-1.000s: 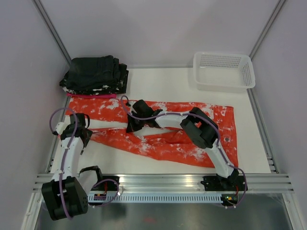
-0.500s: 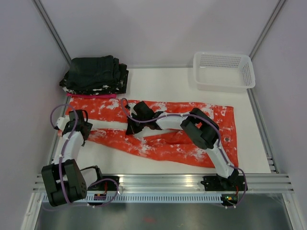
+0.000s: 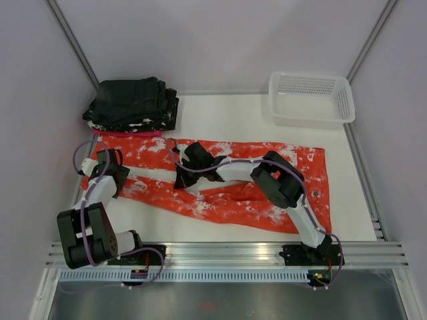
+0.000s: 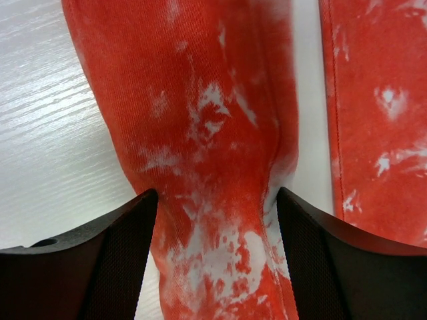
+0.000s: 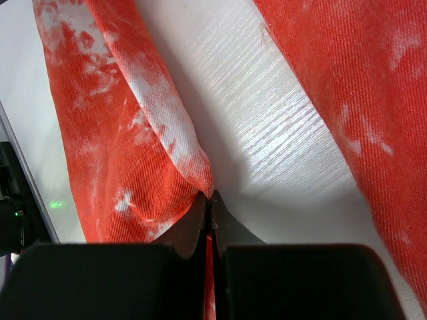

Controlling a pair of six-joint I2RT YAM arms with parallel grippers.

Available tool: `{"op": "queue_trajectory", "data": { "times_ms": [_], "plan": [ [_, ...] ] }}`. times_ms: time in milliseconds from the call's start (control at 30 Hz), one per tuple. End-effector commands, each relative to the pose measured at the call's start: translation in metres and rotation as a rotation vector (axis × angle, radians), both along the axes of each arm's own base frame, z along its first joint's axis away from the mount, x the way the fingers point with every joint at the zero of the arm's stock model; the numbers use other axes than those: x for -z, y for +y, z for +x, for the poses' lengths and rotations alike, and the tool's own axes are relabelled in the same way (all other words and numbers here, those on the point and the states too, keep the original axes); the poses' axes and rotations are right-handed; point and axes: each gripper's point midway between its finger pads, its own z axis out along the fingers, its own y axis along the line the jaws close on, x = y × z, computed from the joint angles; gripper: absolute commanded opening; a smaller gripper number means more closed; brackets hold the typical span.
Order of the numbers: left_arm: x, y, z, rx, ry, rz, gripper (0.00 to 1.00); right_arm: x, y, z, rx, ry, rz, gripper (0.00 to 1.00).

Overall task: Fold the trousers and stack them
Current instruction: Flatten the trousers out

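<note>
I am seeing the white table (image 3: 233, 113) carrying everything. The trousers (image 3: 233, 203) are lying flat across its middle, waist to the right and both legs running left with a strip of table showing between them. A black pile (image 3: 132, 103) is sitting at the far left corner, just beyond the far leg, and a white basket (image 3: 311, 115) is standing at the far right, well apart from the trousers. A pink cloth (image 3: 130, 134) is peeking out under the pile's near edge.

The left jaws are standing open over the near leg's end at the left edge of the table. In the left wrist view the leg (image 4: 200, 133) is running between them. The right jaws are squeezing together on a raised fold of the near leg (image 5: 100, 133) beside the gap between the legs, roughly mid-leg.
</note>
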Motion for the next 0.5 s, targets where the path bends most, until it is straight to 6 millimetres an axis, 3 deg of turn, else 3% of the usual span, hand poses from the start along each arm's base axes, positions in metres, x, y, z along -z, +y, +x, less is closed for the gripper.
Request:
{"op": "queue_trajectory", "data": {
  "times_ms": [0, 133, 167, 200, 267, 300, 367, 400, 467],
  "plan": [
    [-0.014, 0.006, 0.029, 0.041, -0.052, 0.015, 0.77, 0.018, -0.009, -0.014, -0.025, 0.024, -0.063, 0.00],
    [-0.006, 0.008, 0.032, 0.047, -0.002, 0.010, 0.78, 0.017, -0.015, -0.009, -0.009, 0.002, -0.108, 0.04],
    [-0.005, 0.009, 0.030, 0.042, 0.015, 0.012, 0.78, 0.014, -0.017, -0.006, -0.001, -0.017, -0.120, 0.09],
    [-0.006, 0.012, 0.030, 0.034, 0.025, 0.023, 0.78, 0.001, -0.014, 0.001, 0.009, -0.050, -0.116, 0.16],
    [-0.002, 0.012, 0.022, 0.027, 0.066, 0.023, 0.79, -0.006, -0.023, 0.015, 0.042, -0.122, -0.169, 0.20],
    [-0.001, 0.015, 0.018, 0.007, 0.080, 0.031, 0.79, -0.025, -0.021, 0.024, 0.060, -0.166, -0.157, 0.22],
    [0.002, 0.015, 0.010, -0.009, 0.113, 0.030, 0.81, -0.038, -0.026, 0.037, 0.095, -0.232, -0.185, 0.22],
    [0.002, 0.015, 0.010, -0.013, 0.113, 0.028, 0.81, -0.055, -0.023, 0.043, 0.109, -0.262, -0.166, 0.28],
    [0.001, 0.014, 0.008, -0.016, 0.116, 0.024, 0.83, -0.069, -0.024, 0.051, 0.136, -0.302, -0.163, 0.38]
  ]
}}
